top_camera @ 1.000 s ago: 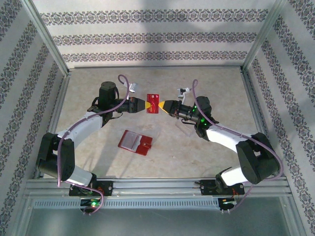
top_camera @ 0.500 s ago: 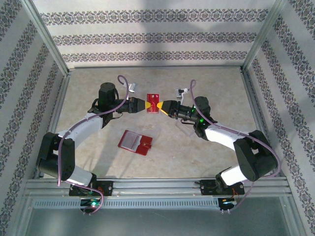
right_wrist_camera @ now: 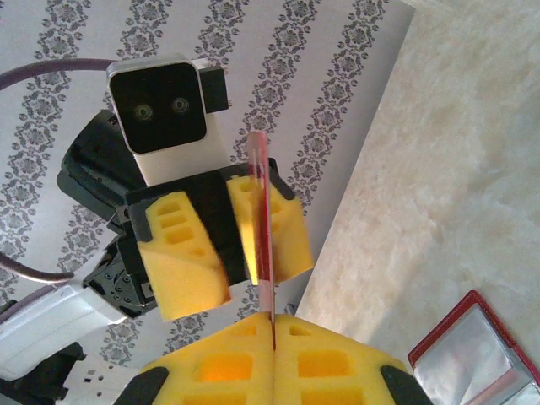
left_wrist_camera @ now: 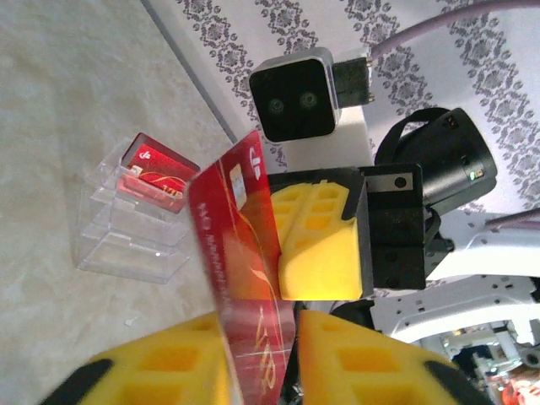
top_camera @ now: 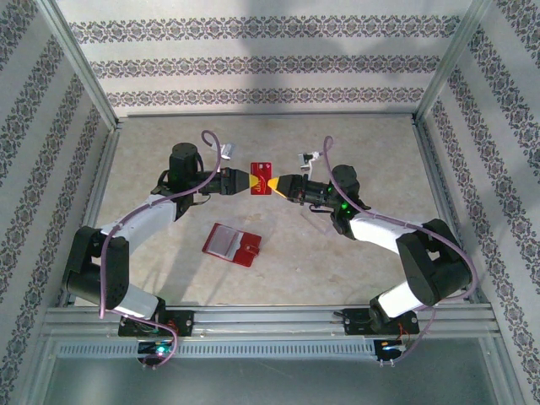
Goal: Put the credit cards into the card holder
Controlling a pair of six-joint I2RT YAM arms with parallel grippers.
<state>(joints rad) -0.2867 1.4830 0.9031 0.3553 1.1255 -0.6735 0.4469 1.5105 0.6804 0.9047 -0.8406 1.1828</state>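
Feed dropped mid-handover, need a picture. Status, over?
Status: left gripper open, fingers loose around card; right gripper shut on card, mid-air; wallet lying open, nothing in the way.

red credit card (top_camera: 264, 177): glossy, held flat, raised off the table, beyond the card holder (top_camera: 231, 245). holder: red, lying open flat, greyish sleeves up. second card (left_wrist_camera: 156, 173): red, standing in clear tray (left_wrist_camera: 118, 245).
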